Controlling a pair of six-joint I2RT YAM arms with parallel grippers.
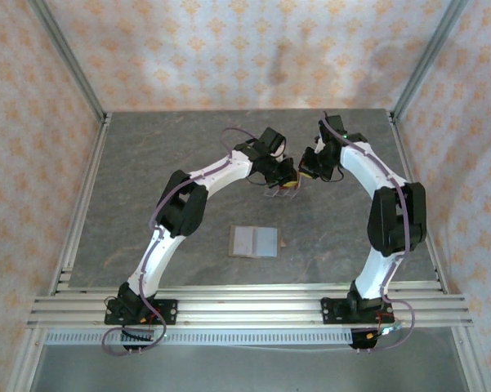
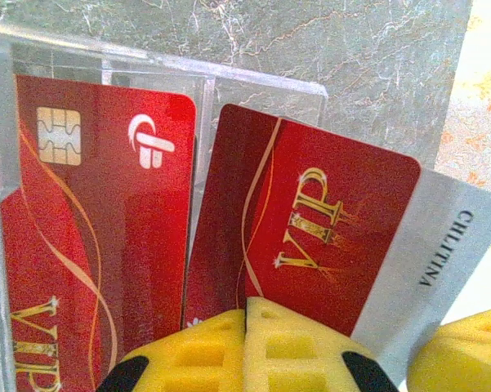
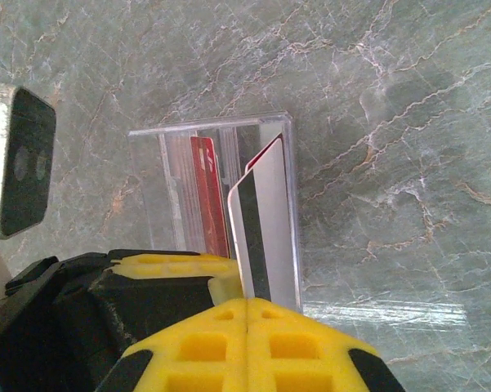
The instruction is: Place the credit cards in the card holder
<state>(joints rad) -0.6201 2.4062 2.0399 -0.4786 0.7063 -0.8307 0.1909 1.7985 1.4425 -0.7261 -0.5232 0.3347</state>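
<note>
Both grippers meet at a clear slotted rack (image 1: 279, 189) (image 3: 212, 131) in the middle of the table, with several red credit cards standing in it. My left gripper (image 2: 247, 314) (image 1: 287, 175) is shut, its yellow pads pinching the lower edge of a red VIP card (image 2: 335, 220). A second red card with a chip (image 2: 106, 212) stands to its left. My right gripper (image 3: 247, 314) (image 1: 304, 173) is shut on a tilted card with a silver back and black stripe (image 3: 261, 220) (image 2: 449, 253). The card holder (image 1: 253, 241) lies open and grey nearer the arm bases, apart from both grippers.
The grey marbled table (image 1: 163, 155) is framed by aluminium rails (image 1: 245, 306) at the front and patterned walls on three sides. The left gripper's yellow finger (image 3: 171, 267) sits close beside the right gripper at the rack's far end.
</note>
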